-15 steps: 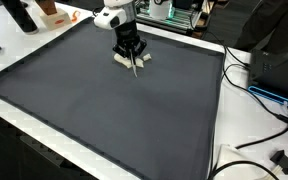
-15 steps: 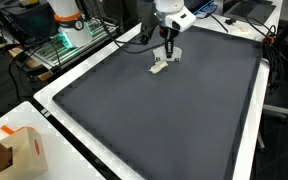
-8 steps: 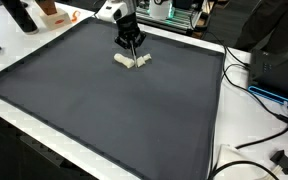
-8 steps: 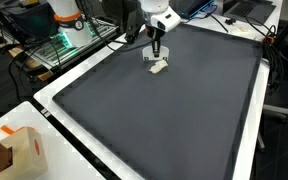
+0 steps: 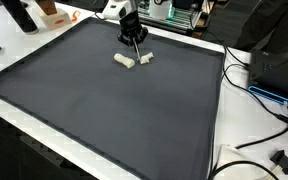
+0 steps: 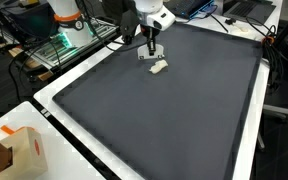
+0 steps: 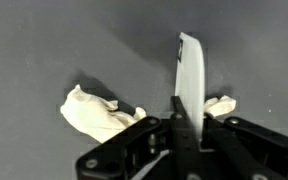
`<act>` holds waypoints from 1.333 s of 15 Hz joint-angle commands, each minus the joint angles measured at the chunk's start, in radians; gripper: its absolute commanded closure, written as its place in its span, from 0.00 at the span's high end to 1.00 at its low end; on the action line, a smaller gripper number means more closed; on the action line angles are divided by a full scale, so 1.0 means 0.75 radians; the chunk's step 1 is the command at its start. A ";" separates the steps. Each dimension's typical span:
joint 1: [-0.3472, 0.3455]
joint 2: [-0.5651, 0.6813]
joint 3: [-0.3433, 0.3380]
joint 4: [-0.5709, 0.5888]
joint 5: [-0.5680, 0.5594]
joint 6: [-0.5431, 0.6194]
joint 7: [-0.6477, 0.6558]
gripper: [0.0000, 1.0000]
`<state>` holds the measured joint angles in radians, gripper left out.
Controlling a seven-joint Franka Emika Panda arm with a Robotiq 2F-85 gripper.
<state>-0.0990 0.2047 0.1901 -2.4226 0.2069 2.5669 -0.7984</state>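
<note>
My gripper [image 7: 184, 112] is shut on a thin white flat strip [image 7: 189, 70] that sticks out past the fingertips. In both exterior views the gripper [image 5: 131, 34] [image 6: 151, 42] hangs above a dark grey mat [image 5: 104, 105], near its far edge. Two small white crumpled lumps lie on the mat just below it, a larger lump [image 7: 94, 112] [image 5: 125, 61] and a smaller lump [image 7: 222, 105] [image 5: 146, 58]. The strip's tip [image 5: 135, 44] is clear of both. In an exterior view the lumps [image 6: 159, 67] appear as one pale patch.
The mat has a dark border [image 5: 220, 110] [image 6: 79, 135]. Cables [image 5: 259, 95] and dark equipment lie beside one edge. An orange-and-white box [image 6: 19, 150] stands off the mat's corner. Racks with electronics [image 6: 69, 40] stand behind the arm.
The gripper, still shut on the white strip, has moved level above the mat and drawn back toward the far edge. The smaller lump has shifted a little away from the larger one.
</note>
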 commanded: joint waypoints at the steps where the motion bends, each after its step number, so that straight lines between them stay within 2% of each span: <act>1: 0.026 -0.025 -0.038 -0.062 0.016 0.032 0.045 0.01; 5: 0.043 -0.060 -0.058 -0.070 -0.017 0.008 0.116 0.01; 11: 0.098 -0.206 -0.072 -0.120 -0.075 -0.012 0.285 0.01; 13: 0.128 -0.267 -0.082 -0.136 -0.136 -0.030 0.399 0.01; 20: 0.186 -0.457 -0.092 -0.096 -0.211 -0.192 0.809 0.01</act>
<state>0.0155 -0.0700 0.1420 -2.4878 0.0873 2.4824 -0.3101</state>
